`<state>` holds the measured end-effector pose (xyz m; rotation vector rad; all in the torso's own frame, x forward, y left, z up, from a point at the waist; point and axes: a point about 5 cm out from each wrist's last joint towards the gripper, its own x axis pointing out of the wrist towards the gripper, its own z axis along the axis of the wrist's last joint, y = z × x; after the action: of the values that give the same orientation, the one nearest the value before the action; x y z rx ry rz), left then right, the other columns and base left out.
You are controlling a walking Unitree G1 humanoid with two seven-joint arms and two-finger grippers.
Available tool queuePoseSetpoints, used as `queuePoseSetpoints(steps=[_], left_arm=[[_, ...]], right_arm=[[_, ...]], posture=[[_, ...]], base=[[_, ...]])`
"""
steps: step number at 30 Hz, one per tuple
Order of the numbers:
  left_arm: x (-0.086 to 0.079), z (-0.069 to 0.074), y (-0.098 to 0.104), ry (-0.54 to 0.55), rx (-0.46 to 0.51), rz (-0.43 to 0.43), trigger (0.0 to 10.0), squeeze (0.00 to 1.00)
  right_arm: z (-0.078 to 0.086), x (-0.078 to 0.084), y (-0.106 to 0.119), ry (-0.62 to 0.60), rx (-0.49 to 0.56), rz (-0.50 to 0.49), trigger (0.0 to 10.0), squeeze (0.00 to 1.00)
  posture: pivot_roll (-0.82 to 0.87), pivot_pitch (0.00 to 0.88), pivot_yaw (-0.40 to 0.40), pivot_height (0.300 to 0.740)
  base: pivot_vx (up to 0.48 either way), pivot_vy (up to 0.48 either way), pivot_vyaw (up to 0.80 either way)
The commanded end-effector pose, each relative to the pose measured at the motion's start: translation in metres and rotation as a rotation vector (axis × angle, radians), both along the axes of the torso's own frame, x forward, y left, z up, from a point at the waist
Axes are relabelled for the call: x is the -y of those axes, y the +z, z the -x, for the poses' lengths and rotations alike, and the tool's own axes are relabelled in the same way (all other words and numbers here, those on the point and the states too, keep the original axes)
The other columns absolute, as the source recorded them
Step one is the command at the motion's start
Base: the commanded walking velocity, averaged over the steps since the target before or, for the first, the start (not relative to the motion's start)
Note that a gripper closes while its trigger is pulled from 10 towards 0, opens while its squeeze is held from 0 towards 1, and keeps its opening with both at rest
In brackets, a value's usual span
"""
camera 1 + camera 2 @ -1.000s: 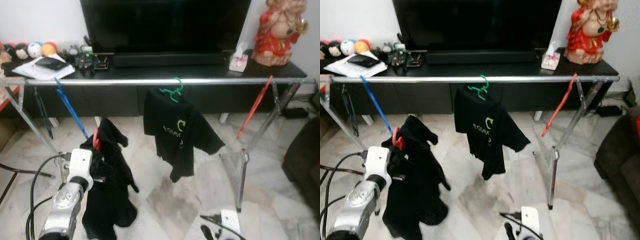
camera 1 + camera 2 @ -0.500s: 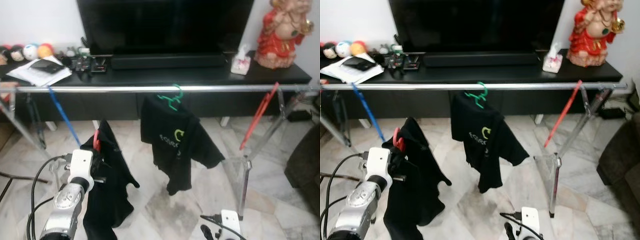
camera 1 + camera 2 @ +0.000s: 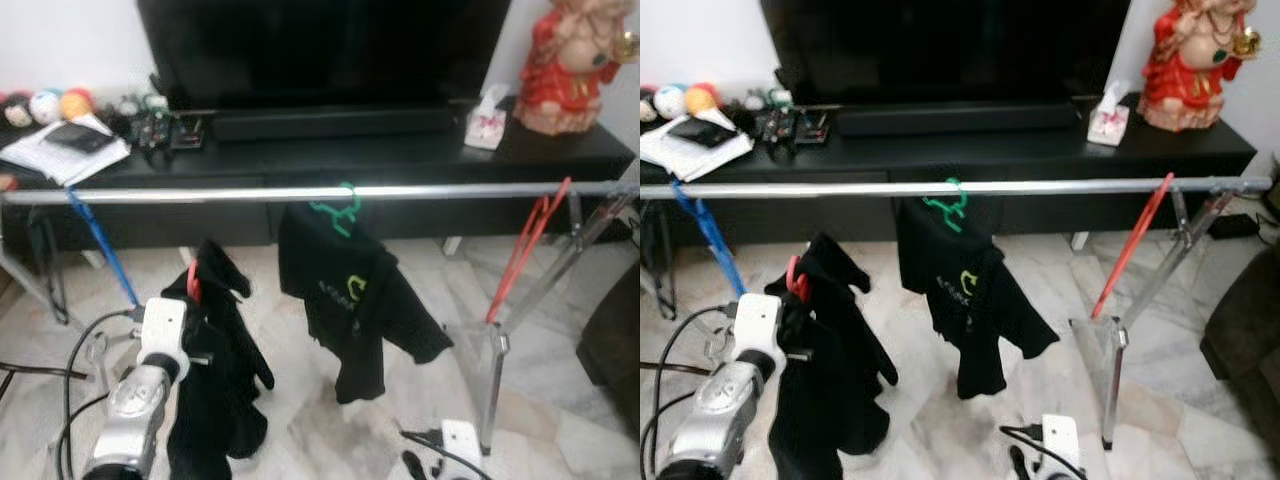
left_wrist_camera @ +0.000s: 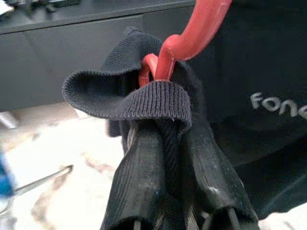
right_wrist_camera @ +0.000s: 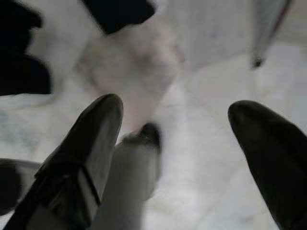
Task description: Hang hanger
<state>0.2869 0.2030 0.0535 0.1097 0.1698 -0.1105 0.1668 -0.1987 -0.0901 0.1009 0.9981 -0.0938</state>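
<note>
The left claw [image 4: 168, 158], on its silver arm low at the robot's left, is clamped tight on a red plastic hanger [image 4: 189, 40] draped with a black ribbed-collar garment [image 3: 215, 380]; the wrist view shows the two black fingers [image 4: 141, 177] pressed together over the fabric, with only the hanger's curved hook and a small loop of its neck poking out above the folded collar, the rest buried in cloth. This hanger is held below and in front of the long shiny metal rail [image 3: 320, 192], not hooked on it. On the rail hang a green plastic hanger [image 3: 338, 205] carrying a black T-shirt with pale lettering [image 3: 355, 290], a bare blue hanger [image 3: 100, 250] near the left end and a bare red hanger [image 3: 530, 245] near the right end, both tilted. Behind the rail a black tabletop [image 3: 400, 150] carries a dark television [image 3: 320, 50], papers, small round toys, a tissue box and a red figurine [image 3: 575, 60] cut off at the frame's top. The right claw [image 5: 177, 153] hangs low over the pale marble floor [image 3: 560, 400], its fingers spread wide and holding nothing; its view is blurred.
</note>
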Motion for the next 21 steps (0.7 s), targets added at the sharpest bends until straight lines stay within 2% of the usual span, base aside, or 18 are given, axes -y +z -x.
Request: queuePoseSetpoints(steps=[1, 18, 21], left_arm=[[-0.0091, -0.0030, 0.0107, 0.017, 0.050, -0.031, 10.0, 0.00], [-0.0066, -0.0002, 0.0083, 0.003, 0.046, -0.040, 10.0, 0.00], [-0.0030, 0.0001, 0.0100, -0.020, 0.065, -0.036, 10.0, 0.00]], right_arm=[[-0.0036, -0.0070, 0.0006, 0.000, 0.009, -0.016, 10.0, 0.00], [-0.0041, -0.0069, 0.0008, 0.010, 0.008, -0.015, 10.0, 0.00], [-0.0041, -0.0070, 0.0007, 0.009, 0.008, -0.016, 10.0, 0.00]], posture=[[-0.04, 0.051, -0.004, 0.740], [-0.04, 0.051, -0.007, 0.740], [-0.04, 0.051, -0.006, 0.740]], base=[[0.244, 0.000, 0.00], [0.262, 0.000, 0.00], [0.000, 0.000, 0.00]])
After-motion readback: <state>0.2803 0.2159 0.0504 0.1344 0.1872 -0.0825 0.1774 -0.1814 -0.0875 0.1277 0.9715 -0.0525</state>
